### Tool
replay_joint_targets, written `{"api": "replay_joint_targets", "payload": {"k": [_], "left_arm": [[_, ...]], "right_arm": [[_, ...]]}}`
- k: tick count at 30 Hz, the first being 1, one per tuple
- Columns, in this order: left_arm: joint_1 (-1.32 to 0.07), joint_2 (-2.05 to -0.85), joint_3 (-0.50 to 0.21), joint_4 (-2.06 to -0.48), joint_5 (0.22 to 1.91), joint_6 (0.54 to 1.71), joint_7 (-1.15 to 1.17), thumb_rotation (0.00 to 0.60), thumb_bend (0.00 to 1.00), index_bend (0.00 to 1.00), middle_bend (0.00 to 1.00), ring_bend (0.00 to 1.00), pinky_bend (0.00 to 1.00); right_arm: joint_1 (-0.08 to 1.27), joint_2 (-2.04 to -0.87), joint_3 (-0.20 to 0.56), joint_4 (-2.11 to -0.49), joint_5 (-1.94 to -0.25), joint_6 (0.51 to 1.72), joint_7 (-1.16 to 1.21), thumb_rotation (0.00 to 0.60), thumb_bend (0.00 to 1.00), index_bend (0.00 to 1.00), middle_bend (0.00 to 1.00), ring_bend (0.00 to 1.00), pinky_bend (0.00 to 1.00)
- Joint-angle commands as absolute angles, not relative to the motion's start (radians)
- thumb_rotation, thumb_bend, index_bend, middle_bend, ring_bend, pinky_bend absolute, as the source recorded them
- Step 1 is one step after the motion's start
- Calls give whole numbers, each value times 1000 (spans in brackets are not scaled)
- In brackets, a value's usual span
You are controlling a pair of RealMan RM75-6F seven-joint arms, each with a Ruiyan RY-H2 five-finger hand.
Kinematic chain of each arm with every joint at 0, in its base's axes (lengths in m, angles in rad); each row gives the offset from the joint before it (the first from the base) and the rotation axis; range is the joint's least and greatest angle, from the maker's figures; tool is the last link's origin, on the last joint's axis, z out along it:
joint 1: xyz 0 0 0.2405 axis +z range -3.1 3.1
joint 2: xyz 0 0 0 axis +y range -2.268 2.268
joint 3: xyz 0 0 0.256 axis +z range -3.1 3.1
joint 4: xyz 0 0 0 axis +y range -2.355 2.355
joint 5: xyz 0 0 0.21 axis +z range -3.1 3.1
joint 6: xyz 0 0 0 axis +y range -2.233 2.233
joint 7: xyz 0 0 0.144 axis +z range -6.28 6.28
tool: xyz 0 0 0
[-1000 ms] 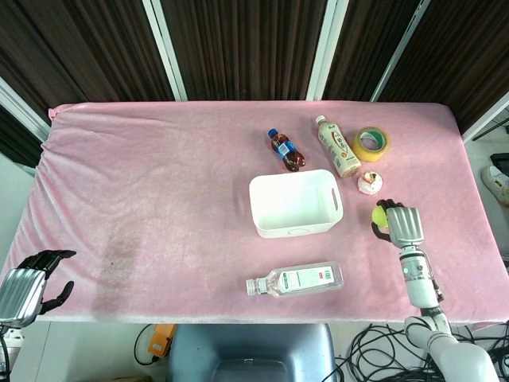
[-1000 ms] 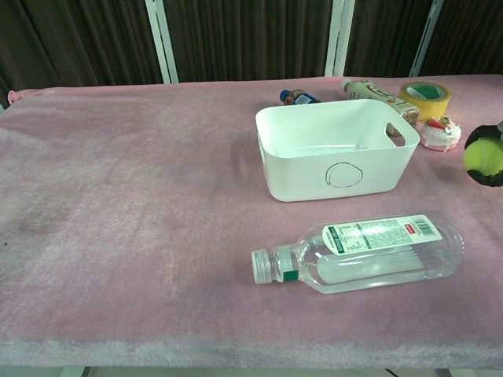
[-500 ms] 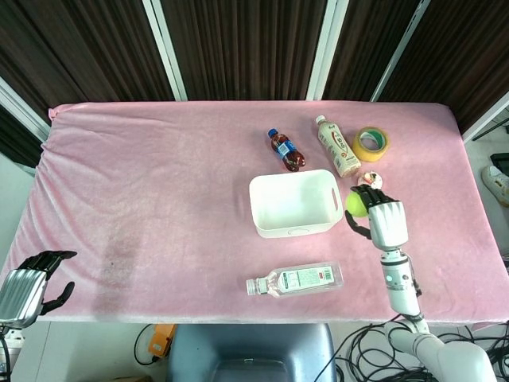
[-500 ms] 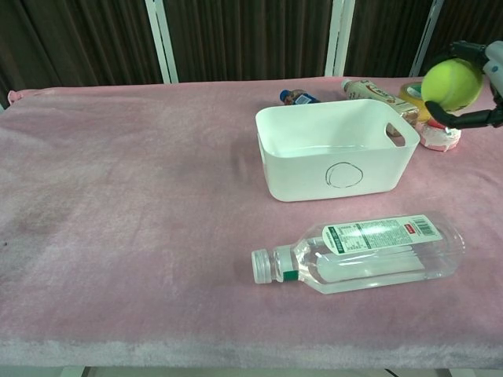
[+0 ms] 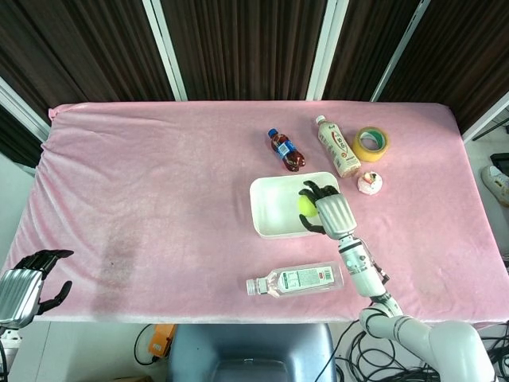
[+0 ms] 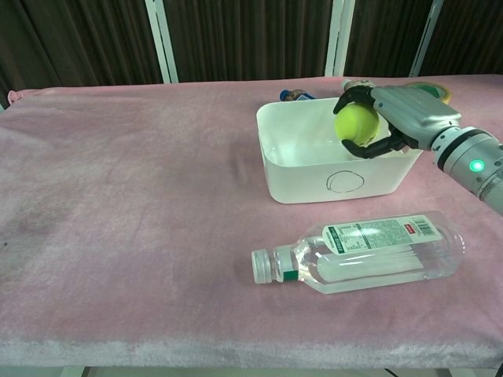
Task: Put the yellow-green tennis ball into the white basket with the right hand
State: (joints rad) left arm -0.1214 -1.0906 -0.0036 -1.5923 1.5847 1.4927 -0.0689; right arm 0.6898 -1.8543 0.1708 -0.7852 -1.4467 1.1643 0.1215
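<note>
**A:** One ball only matters here, the yellow-green tennis ball [image 6: 357,124]. Where is it?

**B:** It sits in the right hand [image 5: 334,212], with the dark fingers [image 6: 351,97] curled around it. The hand hangs over the right part of the white basket [image 6: 306,177], above the rim, so the ball is not yet lying inside.

**A:** And the left hand [image 5: 24,288]?

**B:** It is at the near-left corner of the table [image 5: 159,175], far from everything. The fingers are bent inward and I see nothing in them.

**A:** What could go wrong from here?

**B:** I think the ball is close to the right wall of the basket. If the fingers let go there, it may hit the rim and jump out. A tennis ball also bounces well, so a drop from this height may send it back over the low wall.

**A:** Where would it go then?

**B:** Perhaps toward the clear bottle [image 6: 369,251] lying in front of the basket, or toward the small cake-like thing [image 5: 369,183] and the tape roll [image 5: 371,143] behind on the right. Lowering the hand first would be safer, in my opinion.
</note>
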Motion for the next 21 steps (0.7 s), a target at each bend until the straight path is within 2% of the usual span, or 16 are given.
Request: {"api": "replay_joint_targets", "payload": {"k": [1,5,12,16,21], "left_arm": [[-118,-1089,-4,-1591,1586,1498,-75,600,357,295,334,276,360],[-119,-1089,-4,-1591,1586,1497,-74,600,357,295,334,276,360],[-120,-1092,-3,-1593,1589,1494,-59,600,358,295,334,276,360],[-123,-1093,-2,-1597,1585,1485,-48,600,357,295,334,276,360],[-128,-1096,0,-1599,1585,1471,-37,600,357,295,334,276,360]], "right_arm": [[680,-1832,155,-815,-1459,1180,129,600,368,211,129,33,200],[632,-1764,129,-921,-1486,1244,128,600,367,171,96,2,167],[472,-1561,57,-1220,-1541,1442,36,600,367,161,91,0,167],[308,-1413,-37,-1385,-1547,1573,-48,600,367,159,88,0,168],[191,-1327,-116,-1433,-1545,1630,-66,600,367,154,87,0,168]]}}
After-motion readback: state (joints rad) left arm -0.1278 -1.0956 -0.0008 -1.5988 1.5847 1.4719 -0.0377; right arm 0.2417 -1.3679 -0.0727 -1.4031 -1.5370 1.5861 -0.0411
